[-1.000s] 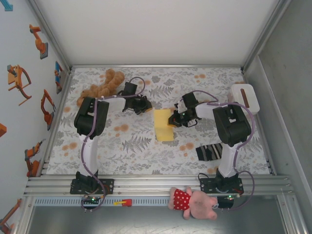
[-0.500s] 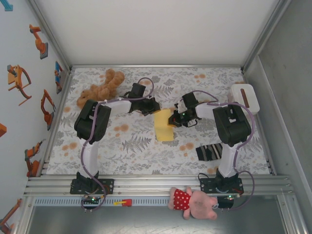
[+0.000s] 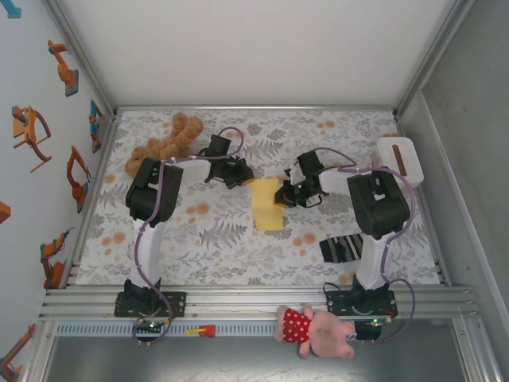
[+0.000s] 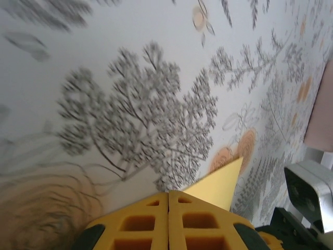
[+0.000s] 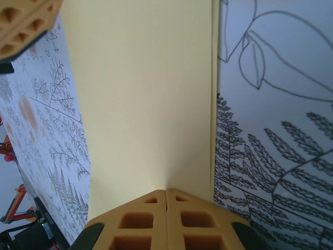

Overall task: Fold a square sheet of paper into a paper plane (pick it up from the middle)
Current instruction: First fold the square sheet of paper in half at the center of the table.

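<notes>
I am working both arms at the square sheet of paper (image 3: 267,204), lying folded mid-table, long axis running away from me: right gripper (image 3: 288,193) pressed closed over its right edge, left gripper (image 3: 245,177) closed beside its far-left corner.

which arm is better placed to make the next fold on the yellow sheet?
Probably right: the right pincer is shut on the sheet along its edge. The left pincer is shut at just one corner.

Table: floral-print cloth (image 3: 238,239), grey ferns, orange blooms
Centre: pale-yellow sheet of paper (image 3: 266,208), folded, lying flat
Far left: brown teddy (image 3: 163,143)
Right side: white box (image 3: 400,159), striped sock (image 3: 340,248) nearer
</notes>
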You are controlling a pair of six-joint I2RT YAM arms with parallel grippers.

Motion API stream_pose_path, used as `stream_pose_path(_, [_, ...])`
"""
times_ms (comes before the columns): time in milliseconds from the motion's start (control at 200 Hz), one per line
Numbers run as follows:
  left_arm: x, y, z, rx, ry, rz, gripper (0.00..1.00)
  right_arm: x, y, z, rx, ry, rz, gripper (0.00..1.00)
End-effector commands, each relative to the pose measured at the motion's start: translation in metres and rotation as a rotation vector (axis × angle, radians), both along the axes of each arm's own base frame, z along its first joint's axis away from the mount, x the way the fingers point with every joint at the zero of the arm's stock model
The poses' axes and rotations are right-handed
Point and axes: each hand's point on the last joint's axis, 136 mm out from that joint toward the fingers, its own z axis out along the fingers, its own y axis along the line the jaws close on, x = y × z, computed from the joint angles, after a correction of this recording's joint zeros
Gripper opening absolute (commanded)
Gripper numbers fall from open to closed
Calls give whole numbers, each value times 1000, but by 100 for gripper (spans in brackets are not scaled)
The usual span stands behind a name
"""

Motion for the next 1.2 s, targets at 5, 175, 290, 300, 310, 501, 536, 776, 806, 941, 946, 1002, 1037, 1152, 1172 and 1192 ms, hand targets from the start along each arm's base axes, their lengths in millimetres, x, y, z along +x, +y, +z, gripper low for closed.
stream_pose_path(5, [12,23,-5,94,-6,27,7,-66,-85,-96,-461,251,-57,0])
stream_pose_path(175, [-4,3,45,43,-84,-9,7,-66,-85,-96,-461,250,-56,0])
stream_pose_path(290, [-43,-13,52,26,-72,-52,7,-66,-85,-95,-460,248,-58,0])
stream_pose_path(300, [-47,-13,50,28,-66,-56,7,-65,-85,-95,-458,248,-58,0])
stream_pose_path(310, [-51,-14,50,28,-61,-58,7,-65,-85,-95,-458,248,-60,0])
stream_pose_path(501, [-107,-32,39,9,10,-106,7,-67,-85,-98,-458,256,-57,0])
stream_pose_path(536, [-114,-32,34,18,25,-110,7,-68,-85,-98,-458,259,-58,0])
stream_pose_path(776, [-125,-32,7,18,95,-101,7,-69,-85,-99,-461,263,-56,0])
stream_pose_path(806, [-125,-32,5,18,99,-100,7,-69,-86,-99,-463,265,-55,0])
stream_pose_path(941, [-131,-24,-11,47,123,-99,7,-69,-87,-100,-471,264,-56,0])
stream_pose_path(946, [-131,-24,-12,48,125,-99,7,-70,-87,-100,-471,264,-56,0])
stream_pose_path(1002, [-134,-17,-19,64,134,-91,7,-70,-88,-100,-474,264,-56,0])
stream_pose_path(1037, [-137,-13,-23,71,136,-88,7,-70,-88,-100,-476,265,-56,0])
stream_pose_path(1152, [-144,2,-33,104,126,-71,7,-71,-90,-101,-487,268,-55,0])
stream_pose_path(1172, [-145,4,-34,104,126,-67,7,-71,-90,-101,-489,268,-56,0])
stream_pose_path(1192, [-146,6,-35,104,128,-65,7,-70,-90,-100,-490,266,-56,0])
